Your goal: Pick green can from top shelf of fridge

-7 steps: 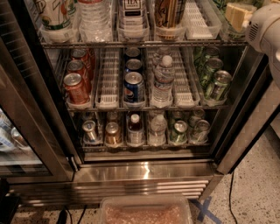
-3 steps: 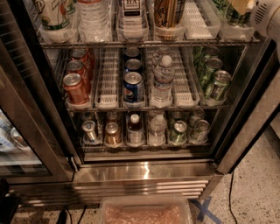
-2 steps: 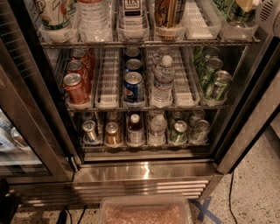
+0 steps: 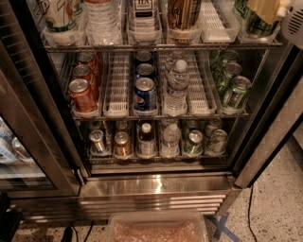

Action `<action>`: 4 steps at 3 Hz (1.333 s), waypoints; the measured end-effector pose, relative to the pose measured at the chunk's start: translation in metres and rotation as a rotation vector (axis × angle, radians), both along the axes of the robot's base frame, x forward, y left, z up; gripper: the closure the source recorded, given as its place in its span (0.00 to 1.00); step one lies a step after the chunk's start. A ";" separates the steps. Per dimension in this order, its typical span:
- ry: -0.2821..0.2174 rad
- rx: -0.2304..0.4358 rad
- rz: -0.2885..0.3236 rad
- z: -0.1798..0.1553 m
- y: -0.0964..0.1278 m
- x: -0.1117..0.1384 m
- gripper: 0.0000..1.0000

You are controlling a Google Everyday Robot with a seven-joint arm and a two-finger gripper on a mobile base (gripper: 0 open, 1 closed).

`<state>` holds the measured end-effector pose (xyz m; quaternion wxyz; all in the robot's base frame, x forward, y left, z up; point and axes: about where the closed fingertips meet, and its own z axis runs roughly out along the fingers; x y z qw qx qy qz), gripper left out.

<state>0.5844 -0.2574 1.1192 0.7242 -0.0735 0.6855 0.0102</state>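
Note:
The fridge [image 4: 156,185] stands open in front of me, with steel frame and louvred base. Its top shelf [image 4: 161,46] is a wire rack with clear lane trays holding tall cans and a large water bottle [image 4: 102,16]. The green can [image 4: 255,27], bright green with black streaks, stands in the far-right lane of that shelf, cut off by the top edge of the view. My gripper [image 4: 267,8], cream-coloured on a white arm [image 4: 296,19], is at the top right corner, right in front of the green can's upper part and partly hiding it.
The middle rack holds red soda cans [image 4: 81,94], blue cans [image 4: 145,92], a water bottle [image 4: 176,85] and smaller green cans [image 4: 234,85]. The bottom rack holds mixed cans and bottles. The glass door [image 4: 28,123] at left is shut. A plastic bin [image 4: 158,229] sits on the floor.
My arm has moved up and outward at the top right. Nothing on the shelves has moved.

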 end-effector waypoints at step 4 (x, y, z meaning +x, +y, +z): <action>0.233 -0.105 0.362 -0.094 0.111 -0.071 1.00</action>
